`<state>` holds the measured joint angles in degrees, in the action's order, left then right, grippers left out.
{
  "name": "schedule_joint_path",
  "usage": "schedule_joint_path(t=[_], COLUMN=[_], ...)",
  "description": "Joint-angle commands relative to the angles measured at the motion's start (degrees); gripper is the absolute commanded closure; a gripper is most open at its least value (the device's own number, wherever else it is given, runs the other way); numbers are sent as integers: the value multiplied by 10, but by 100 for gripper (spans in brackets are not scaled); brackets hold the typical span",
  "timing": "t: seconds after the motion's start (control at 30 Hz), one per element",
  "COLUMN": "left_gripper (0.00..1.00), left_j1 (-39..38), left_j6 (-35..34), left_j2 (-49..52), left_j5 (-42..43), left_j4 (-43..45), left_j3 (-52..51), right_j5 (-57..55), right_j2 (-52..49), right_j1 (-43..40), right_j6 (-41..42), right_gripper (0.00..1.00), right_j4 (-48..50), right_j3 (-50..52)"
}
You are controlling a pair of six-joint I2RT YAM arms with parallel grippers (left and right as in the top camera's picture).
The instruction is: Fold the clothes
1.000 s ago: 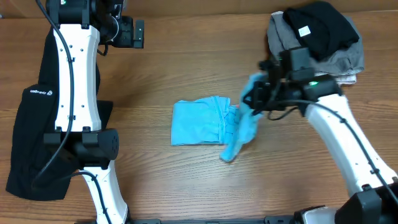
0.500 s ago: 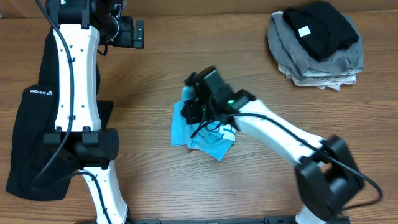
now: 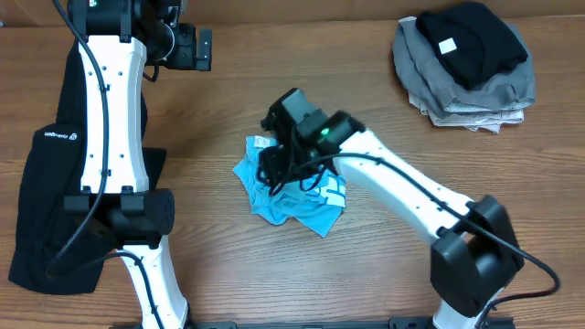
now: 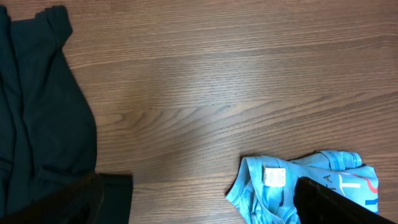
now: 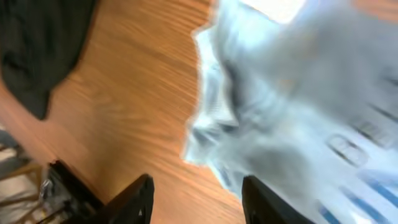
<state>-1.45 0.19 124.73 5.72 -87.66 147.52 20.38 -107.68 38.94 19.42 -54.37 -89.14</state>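
**Item 1, blue T-shirt** point(image 3: 302, 196). Light blue, with white lettering and a red-and-teal print. It lies bunched and crumpled near the middle of the surface point(image 3: 274, 87), not flat. A white neck label faces up at its far-left corner. The right wrist view shows it only as a pale blur.

**Item 2, black garment** point(image 3: 37, 219). Plain and large. It is spread at the left edge of the surface, partly under the left arm point(image 3: 105, 110), and lies well apart from the T-shirt.

**Item 3, pile of folded garments** point(image 3: 475, 87). It sits at the far right corner, grey pieces below and a black piece with a white tag on top.

**Item 4, right arm** point(image 3: 402, 187). It reaches across to the T-shirt, its head over the shirt's upper left part. The right jaws stand apart. The two dark fingers point(image 5: 134, 199) show bare wood between them, and the cloth lies just beyond the tips.

**Item 5, left jaws.** Raised at the far left corner, away from both garments. Dark finger shapes sit at the lower corners of the left wrist view. They are set wide, with mostly wood and some of the T-shirt between them.
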Motion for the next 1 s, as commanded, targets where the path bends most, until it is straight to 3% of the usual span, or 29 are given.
schedule_joint_path(t=[0.0, 0.2, 0.83, 0.97], left_gripper=[0, 0, 0, 0], left_j1=[4, 4, 3, 3], left_j6=[11, 11, 11, 11], left_j2=[-3, -3, -3, -3], left_j5=[-2, 3, 3, 3], left_j4=[3, 10, 10, 10], left_j3=[11, 11, 10, 10], right_j5=[-47, -40, -2, -13], right_j2=[21, 21, 21, 21], right_j1=[-11, -7, 6, 6], right_j6=[-19, 6, 36, 50], right_gripper=[51, 51, 48, 42], right_j4=[-86, -134, -53, -29], right_j3=[-9, 70, 209, 216])
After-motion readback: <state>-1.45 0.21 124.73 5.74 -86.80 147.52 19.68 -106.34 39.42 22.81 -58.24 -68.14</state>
